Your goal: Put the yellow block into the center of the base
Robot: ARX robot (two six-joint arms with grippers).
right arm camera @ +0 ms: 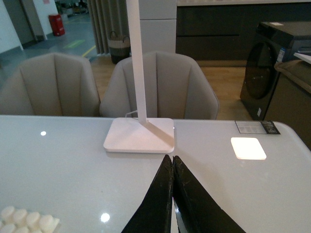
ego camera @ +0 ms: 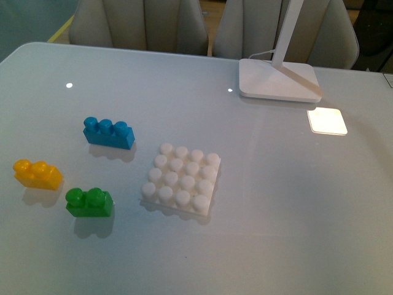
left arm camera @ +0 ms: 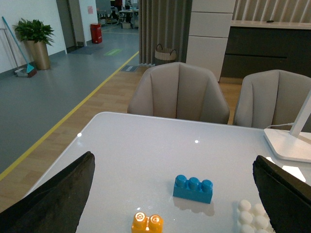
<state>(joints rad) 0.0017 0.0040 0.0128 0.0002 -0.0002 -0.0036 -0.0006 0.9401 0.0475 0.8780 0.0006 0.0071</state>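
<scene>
- Front view: the yellow block [ego camera: 38, 174] sits on the tabletop [ego camera: 276, 184], left of the white base [ego camera: 182, 179], well apart.
- Left wrist view: the left end effector [left arm camera: 172, 160] is wide open and empty.
- Right wrist view: the right end effector [right arm camera: 172, 160] is closed tight and empty.

My front camera looks down on the table [ego camera: 276, 215]; both wrist cameras, low, face the far chairs [left arm camera: 179, 92]; all share the base [ego camera: 181, 178].

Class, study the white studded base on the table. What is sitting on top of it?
Nothing: the base shows only its own sixteen bare studs. The yellow block, green brick and blue brick stand apart on the table. The base's underside is hidden.
</scene>
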